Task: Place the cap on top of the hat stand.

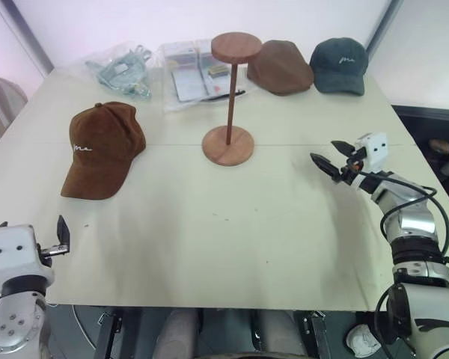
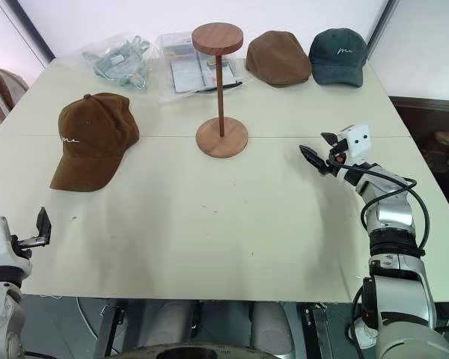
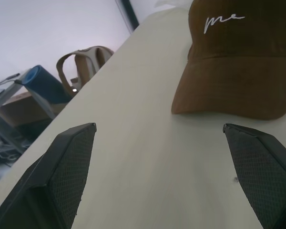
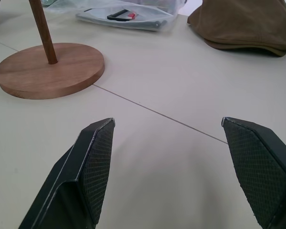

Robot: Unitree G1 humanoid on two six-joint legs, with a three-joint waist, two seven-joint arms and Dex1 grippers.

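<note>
**Inspector:** Reviewing the scene, the task stands at its first step: the cap (image 1: 103, 148) lies untouched on the worktop (image 1: 209, 224), crown up, brim toward the near edge, white script logo facing the robot's left side. Nothing has been grasped.

**Assessor:** And the fingers?

**Inspector:** Both sets are spread wide and empty. The left gripper (image 3: 164, 167) hovers at the worktop's near left corner, and in its wrist view the cap's brim sits ahead of the fingertips, apart from them and offset toward one finger. The right gripper (image 1: 335, 158) hangs over the worktop's right side, well apart from the cap, pointing toward the hat stand (image 1: 230, 101).

**Assessor:** Where is the stand?

**Inspector:** Upright at mid-worktop, to the right of the cap and a little farther back, disc top bare (two other caps lie behind it, not ours).

**Assessor:** Next move?

**Inspector:** In my judgement, the left gripper is the better placed. It must advance to the cap, pinch brim or crown edge, then lift clear above the disc. The thin rod looks easy to knock, so the approach should be gentle.
</note>
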